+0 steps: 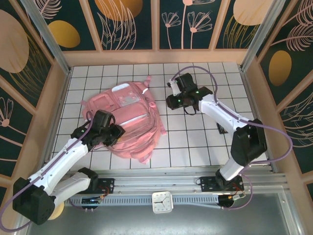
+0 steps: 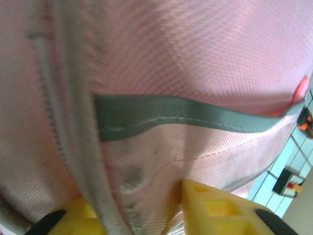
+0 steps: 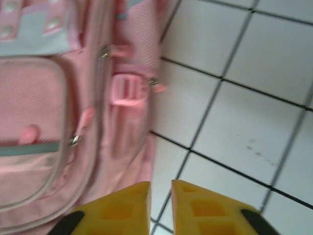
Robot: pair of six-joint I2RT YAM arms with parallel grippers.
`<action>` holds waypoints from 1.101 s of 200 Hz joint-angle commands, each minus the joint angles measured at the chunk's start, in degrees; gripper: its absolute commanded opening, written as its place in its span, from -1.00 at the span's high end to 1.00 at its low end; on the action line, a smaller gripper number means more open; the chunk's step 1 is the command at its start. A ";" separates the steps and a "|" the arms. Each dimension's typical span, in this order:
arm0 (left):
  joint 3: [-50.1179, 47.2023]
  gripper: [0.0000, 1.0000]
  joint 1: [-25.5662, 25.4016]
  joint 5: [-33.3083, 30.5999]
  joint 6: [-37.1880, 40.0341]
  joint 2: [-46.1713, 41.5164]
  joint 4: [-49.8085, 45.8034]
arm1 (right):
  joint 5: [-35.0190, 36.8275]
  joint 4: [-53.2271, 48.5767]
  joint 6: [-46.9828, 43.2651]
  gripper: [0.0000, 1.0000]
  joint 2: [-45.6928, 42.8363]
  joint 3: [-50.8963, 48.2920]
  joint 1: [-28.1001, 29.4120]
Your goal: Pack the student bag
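Observation:
The student bag (image 1: 128,115), a soft pink backpack, lies flat on the white tiled table left of centre. My left gripper (image 1: 115,135) rests on the bag's near part. In the left wrist view its yellow fingers (image 2: 217,205) stand apart, and pink fabric (image 2: 195,58) with a grey piping seam lies between them. My right gripper (image 1: 171,101) hovers just off the bag's right edge. Its fingers (image 3: 198,208) are a narrow gap apart with only tile showing between them. The bag's buckle and zipped pockets (image 3: 49,98) lie to their left.
A small dark object (image 1: 221,128) lies on the tiles right of centre. A white clock (image 1: 161,201) sits on the near rail between the arm bases. Wooden walls (image 1: 58,93) bound the table on the left, far and right sides.

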 commanded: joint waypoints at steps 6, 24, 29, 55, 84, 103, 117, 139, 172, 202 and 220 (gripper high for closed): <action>1.50 -0.16 0.35 -0.68 1.65 -1.81 -2.69 | -16.40 -3.78 8.12 0.22 7.31 5.36 -0.23; 0.93 -0.47 0.35 -1.66 0.57 -4.88 -5.19 | -21.04 -2.80 14.59 0.00 9.66 7.25 -0.03; 0.84 -0.49 0.38 -2.03 0.24 -5.66 -5.93 | -21.16 -2.68 16.16 -0.04 10.14 7.55 0.12; 0.93 -0.51 0.35 -4.30 -0.43 -8.53 -8.97 | -20.88 -3.50 22.40 -0.04 13.22 9.61 0.51; 1.59 -0.52 0.40 -6.73 0.62 -7.20 -7.86 | -20.15 -7.42 26.32 0.11 17.83 15.32 1.16; 3.29 -0.54 0.53 -8.76 2.27 -4.36 -7.89 | -18.60 -10.83 27.22 0.11 20.88 19.44 1.80; 3.22 -0.55 1.15 -9.86 2.71 -3.36 -7.84 | -16.53 -12.39 27.19 0.10 23.10 21.61 2.05; 1.01 -0.57 4.97 -11.25 4.20 -4.14 -6.23 | -14.39 -12.21 26.30 0.11 26.14 24.60 2.14; -3.52 -0.55 12.91 -7.71 9.68 -0.14 3.45 | -15.02 -11.37 25.93 0.10 28.79 25.06 2.40; -0.51 -0.52 14.39 -8.16 14.33 6.97 7.91 | -15.32 -10.27 25.55 0.13 28.19 21.84 2.62; 1.72 -0.50 15.18 -8.78 17.01 10.51 8.08 | -15.59 -10.59 25.39 0.19 28.17 22.06 2.65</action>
